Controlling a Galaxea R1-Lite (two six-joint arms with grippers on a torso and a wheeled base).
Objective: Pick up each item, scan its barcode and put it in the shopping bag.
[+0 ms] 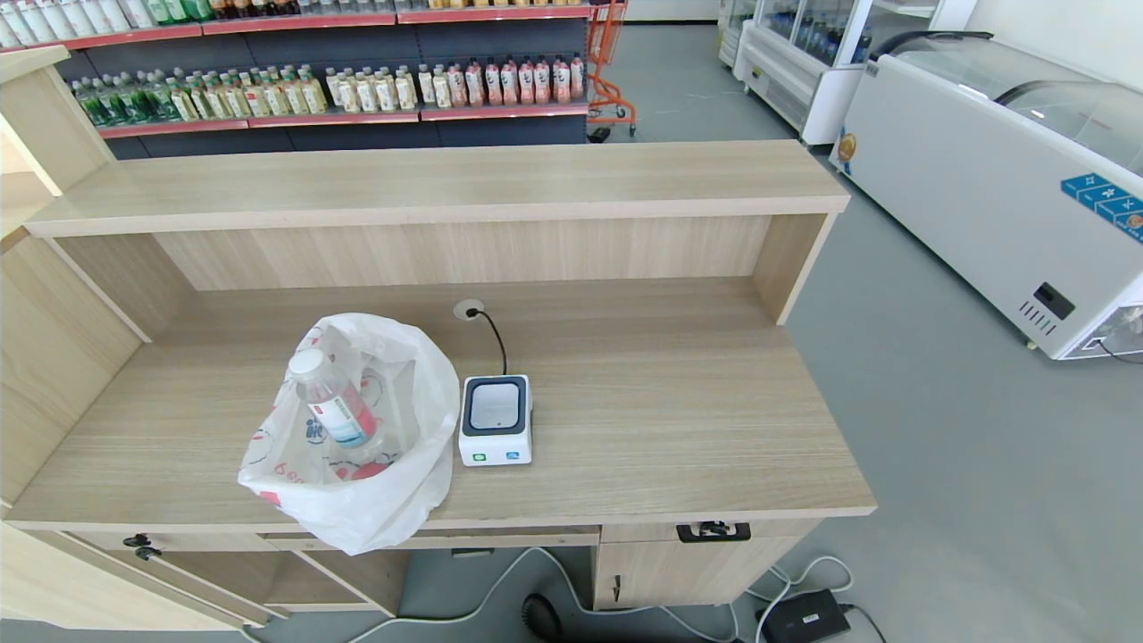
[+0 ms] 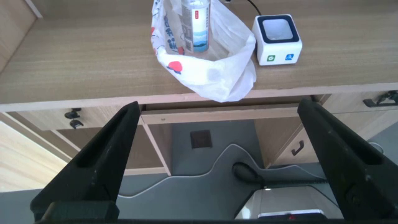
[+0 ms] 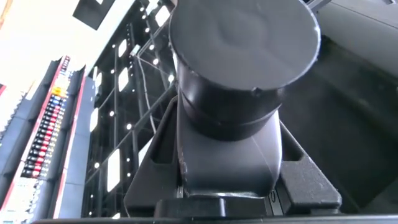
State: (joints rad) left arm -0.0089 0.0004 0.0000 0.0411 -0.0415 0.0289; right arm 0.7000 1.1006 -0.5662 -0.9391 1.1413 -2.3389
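Wooden counter (image 1: 670, 420). White plastic shopping bag (image 1: 393, 500) stands open on its left-front part and overhangs the front edge. A clear bottle (image 1: 335, 406) with a white cap leans tilted inside the bag. A white barcode scanner (image 1: 496, 420) sits just right of the bag, with its black cable (image 1: 496, 338) running to a hole at the back. Left pincer (image 2: 217, 107) is spread wide and holds nothing, well above the counter top's height, in front of the counter edge. Right pincer (image 3: 227, 205): partly closed, most likely gripping something.
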